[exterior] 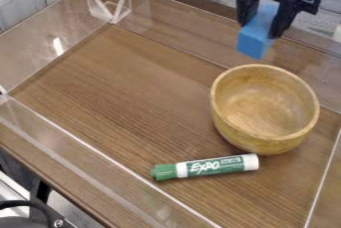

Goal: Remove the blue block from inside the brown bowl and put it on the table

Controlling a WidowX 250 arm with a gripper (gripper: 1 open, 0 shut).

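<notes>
My gripper (pixel 268 25) hangs at the top right, pointing down and shut on the blue block (pixel 257 37), which hangs in the air between its dark fingers. The block is above and a little left of the brown bowl's far rim. The brown bowl (pixel 265 109) rests on the table (pixel 120 93) at the right, and its inside holds nothing. The upper arm runs out of the frame at the top.
A green-and-white Expo marker (pixel 202 167) lies in front of the bowl, near the front acrylic wall. Low clear acrylic walls (pixel 54 48) border the tabletop on all sides, with a folded clear piece (pixel 110 8) at the back left.
</notes>
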